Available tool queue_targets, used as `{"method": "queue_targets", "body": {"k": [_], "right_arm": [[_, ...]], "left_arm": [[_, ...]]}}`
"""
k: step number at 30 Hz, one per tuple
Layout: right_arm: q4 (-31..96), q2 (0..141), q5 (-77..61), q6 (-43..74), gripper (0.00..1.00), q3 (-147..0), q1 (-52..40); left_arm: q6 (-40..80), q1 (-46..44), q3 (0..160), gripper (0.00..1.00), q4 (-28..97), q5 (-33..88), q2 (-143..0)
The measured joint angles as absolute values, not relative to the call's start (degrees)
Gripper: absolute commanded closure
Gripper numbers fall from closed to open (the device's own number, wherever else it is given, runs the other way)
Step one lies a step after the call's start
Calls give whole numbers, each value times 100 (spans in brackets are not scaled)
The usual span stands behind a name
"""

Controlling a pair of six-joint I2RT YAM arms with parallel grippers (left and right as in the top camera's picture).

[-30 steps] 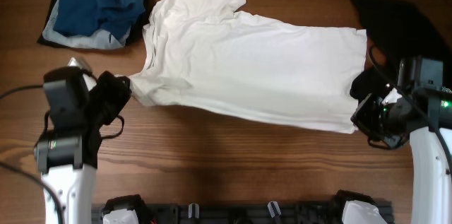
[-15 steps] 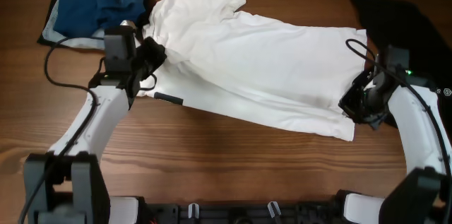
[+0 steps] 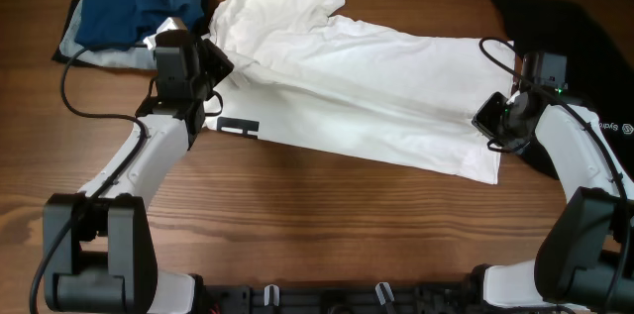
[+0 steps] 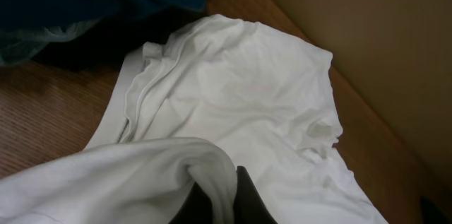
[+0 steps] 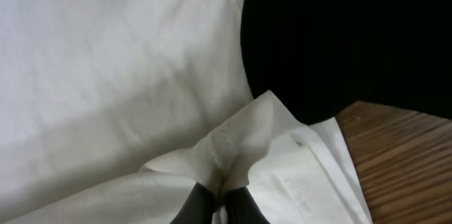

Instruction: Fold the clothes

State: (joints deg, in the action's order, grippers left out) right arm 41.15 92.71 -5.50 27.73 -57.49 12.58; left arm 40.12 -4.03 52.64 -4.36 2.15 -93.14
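The wooden worktop carries the white T-shirt spread sideways across its middle, near edge turned over. The left end effector and right end effector are each closed tight on a pinch of that edge. Carrying both ends evenly toward the far edge should keep the fold straight, stopping short of the blue shirt.

I count one white T-shirt, spread over one wooden table. I have two claws in all: one left claw and one right claw. There is one blue shirt, with one pale garment showing under it. There is one black cloth. One black print strip shows on the T-shirt. That makes four fabric items.
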Motion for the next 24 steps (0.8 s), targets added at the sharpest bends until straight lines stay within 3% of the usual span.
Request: {"method": "queue_targets", "body": {"k": [11,12,13,15,16,19,24], "right_arm": [[3566,9271,-550,2773,94,-5749,1258],[3557,9271,-550,2775,83,-5749,1258],[3555,9271,-550,2773,60,-5749,1258],[3546,9271,-545,2762,23,-5749,1258],[3548,9271,-543,2753,13,-5749,1258],[3553,9271,-543,2698,1,-5749,1258],[4036,9271,-530,2526,0,-5830,1258]], "left_arm": [[4012,-403,5264,96,-707,132,-9896],[4012,-403,5264,88,-742,130,-9939],[4012,-403,5264,73,-757,130,-9968],[3975,-403,5264,21,-797,121,-9974],[3975,-403,5264,0,-805,110,-9974],[3970,-403,5264,0,-799,106,-9977],[3518,-403,5374,0,-279,156,-9968]]}}
